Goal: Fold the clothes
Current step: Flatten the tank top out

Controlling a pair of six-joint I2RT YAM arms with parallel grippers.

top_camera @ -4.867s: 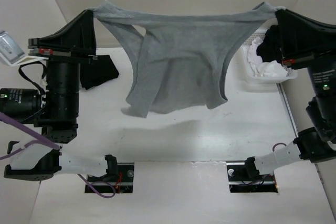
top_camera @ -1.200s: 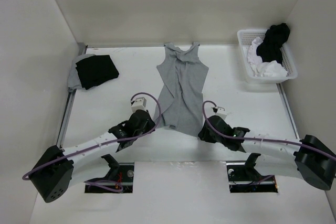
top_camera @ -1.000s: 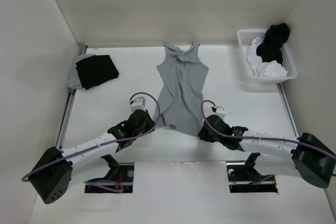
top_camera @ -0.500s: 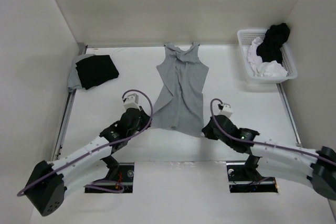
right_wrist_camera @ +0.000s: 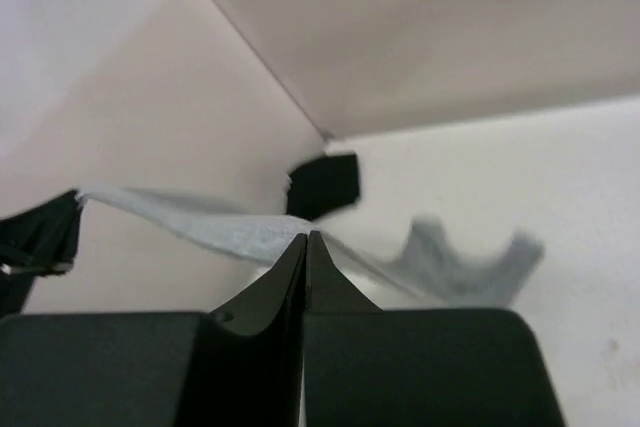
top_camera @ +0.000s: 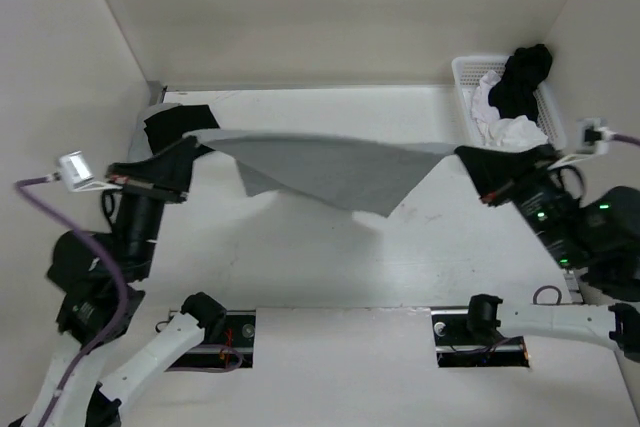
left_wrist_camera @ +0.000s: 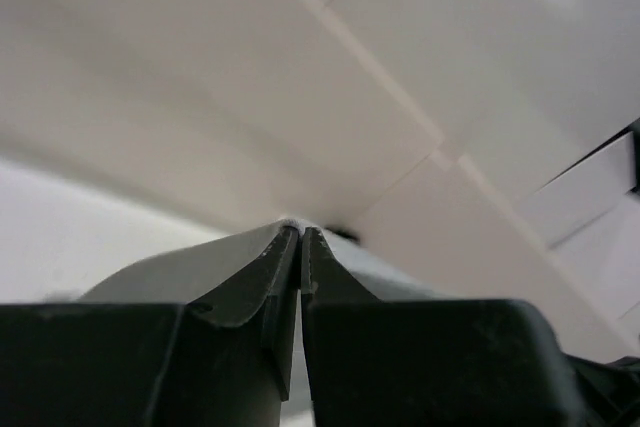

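The plain light grey knit tank top (top_camera: 330,172) hangs in the air above the white table (top_camera: 300,267), stretched out almost flat between the two arms. The left gripper (top_camera: 192,144) is pinched tight on its left edge, and the right gripper (top_camera: 462,154) is clamped on its right edge. A folded black garment (top_camera: 170,122) lies at the far left. A white plastic basket (top_camera: 550,104) of laundry sits at the far right.
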